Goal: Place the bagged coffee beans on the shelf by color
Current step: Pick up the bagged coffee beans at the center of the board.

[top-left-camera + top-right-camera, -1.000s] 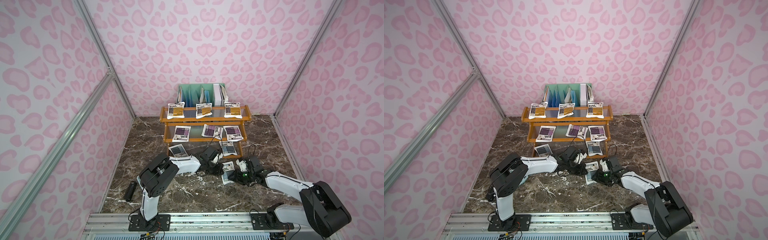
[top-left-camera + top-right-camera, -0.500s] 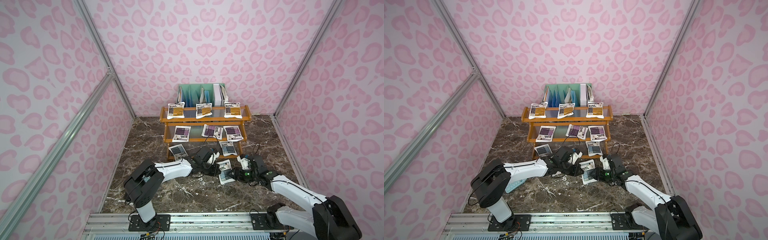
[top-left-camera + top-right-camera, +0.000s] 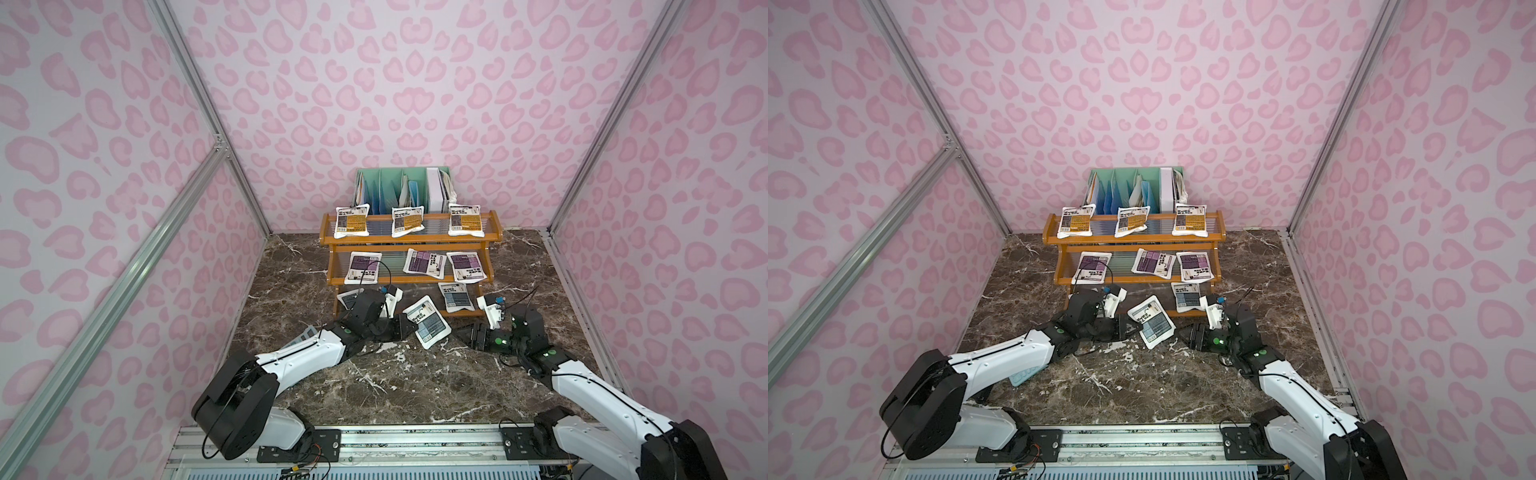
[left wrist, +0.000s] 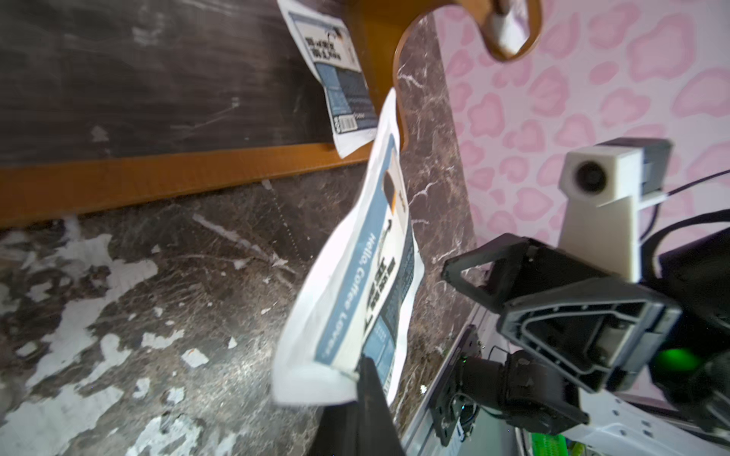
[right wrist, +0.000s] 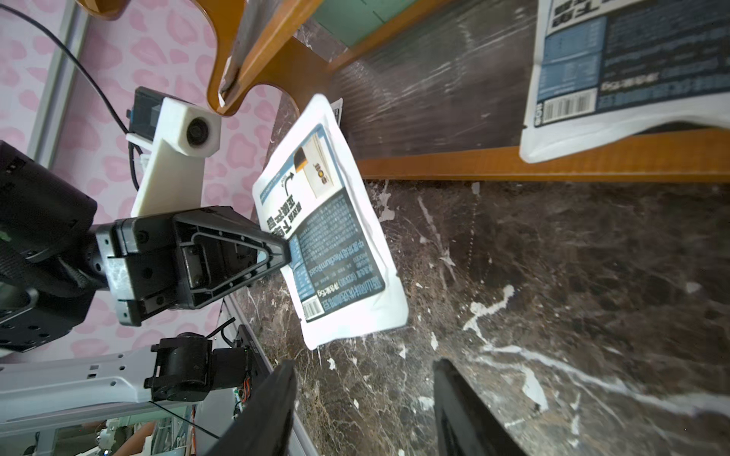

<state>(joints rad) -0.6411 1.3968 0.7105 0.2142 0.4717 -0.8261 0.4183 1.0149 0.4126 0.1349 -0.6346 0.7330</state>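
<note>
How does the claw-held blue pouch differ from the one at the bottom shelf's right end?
The held grey-blue pouch is pinched at one edge by the left gripper; the shelved grey-blue pouch lies untouched on the bottom tier of the shelf. The held one sits diagonal, the shelved one nearly square. Both have grey-blue labels.

Nine bagged coffee pouches show in both top views, three of each colour. Three orange pouches [image 3: 351, 221] form a row just above centre frame. Three purple pouches [image 3: 426, 262] form the row below. Three are grey-blue, at centre frame: the left grey-blue pouch [image 3: 347, 298], half hidden, the middle grey-blue pouch [image 3: 426, 326] and the right grey-blue pouch [image 3: 455, 297]. There is one wooden shelf [image 3: 409, 241] with three tiers, one green file organizer [image 3: 386, 187], and one light-blue calculator [image 3: 1022, 377]. Two robot arms enter from the bottom edge: the left arm [image 3: 299, 357] and the right arm [image 3: 590, 390].
</note>
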